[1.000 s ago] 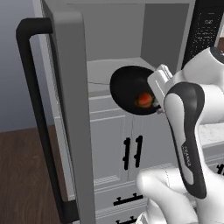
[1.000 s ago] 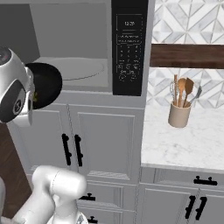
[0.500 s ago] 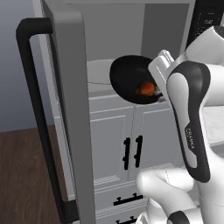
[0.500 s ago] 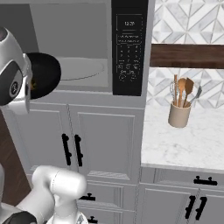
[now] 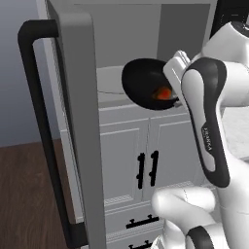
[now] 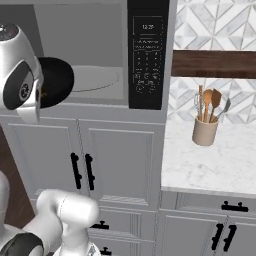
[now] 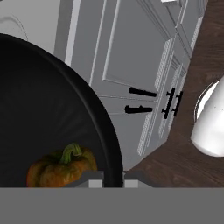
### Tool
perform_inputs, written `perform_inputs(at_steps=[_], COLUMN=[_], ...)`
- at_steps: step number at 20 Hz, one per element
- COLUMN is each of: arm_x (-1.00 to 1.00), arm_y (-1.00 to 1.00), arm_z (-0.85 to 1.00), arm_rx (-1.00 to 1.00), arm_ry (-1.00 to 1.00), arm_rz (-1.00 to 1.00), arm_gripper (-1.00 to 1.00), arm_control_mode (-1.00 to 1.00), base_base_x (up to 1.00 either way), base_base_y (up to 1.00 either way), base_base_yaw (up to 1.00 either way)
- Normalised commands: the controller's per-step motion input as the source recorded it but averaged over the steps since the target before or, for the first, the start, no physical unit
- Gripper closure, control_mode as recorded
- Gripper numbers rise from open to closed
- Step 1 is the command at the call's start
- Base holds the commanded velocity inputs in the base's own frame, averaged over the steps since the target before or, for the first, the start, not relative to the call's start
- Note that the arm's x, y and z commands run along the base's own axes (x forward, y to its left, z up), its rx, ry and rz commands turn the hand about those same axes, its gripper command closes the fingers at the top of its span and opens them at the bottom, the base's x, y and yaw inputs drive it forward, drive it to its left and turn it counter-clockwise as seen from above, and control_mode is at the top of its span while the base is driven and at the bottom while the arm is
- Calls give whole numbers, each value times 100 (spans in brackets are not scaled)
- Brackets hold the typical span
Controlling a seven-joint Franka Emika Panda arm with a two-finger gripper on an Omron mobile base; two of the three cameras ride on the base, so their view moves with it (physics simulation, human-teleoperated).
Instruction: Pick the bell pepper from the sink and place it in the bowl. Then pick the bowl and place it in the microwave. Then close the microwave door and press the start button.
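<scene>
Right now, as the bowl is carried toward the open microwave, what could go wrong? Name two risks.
1. The tool pinches only the rim of the tilted bowl, so the bell pepper lying loose inside might roll out.
2. The bowl hangs at the front edge of the microwave cavity and could clip the edge.

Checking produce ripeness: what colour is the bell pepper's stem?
Green, on the red-orange bell pepper in the bowl; clearest in the hand view.
</scene>
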Motion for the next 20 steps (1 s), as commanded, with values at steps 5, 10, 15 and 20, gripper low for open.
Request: perform_inputs(at_steps=[5, 10, 15, 20], arm_x=[36, 53, 57, 64], arm_y=[-12, -11, -3, 0], arm_z=[0, 0, 0, 0], arm_rx=[0, 0, 0, 0], arm_ry=[0, 0, 0, 0], arm_rz=[0, -1, 0, 0], arm_gripper=[100, 100, 100, 100], arm_control_mode=[-100, -100, -100, -100], base_base_x=[0, 0, 0, 0], base_base_y=[0, 0, 0, 0], base_base_yaw=[0, 0, 0, 0])
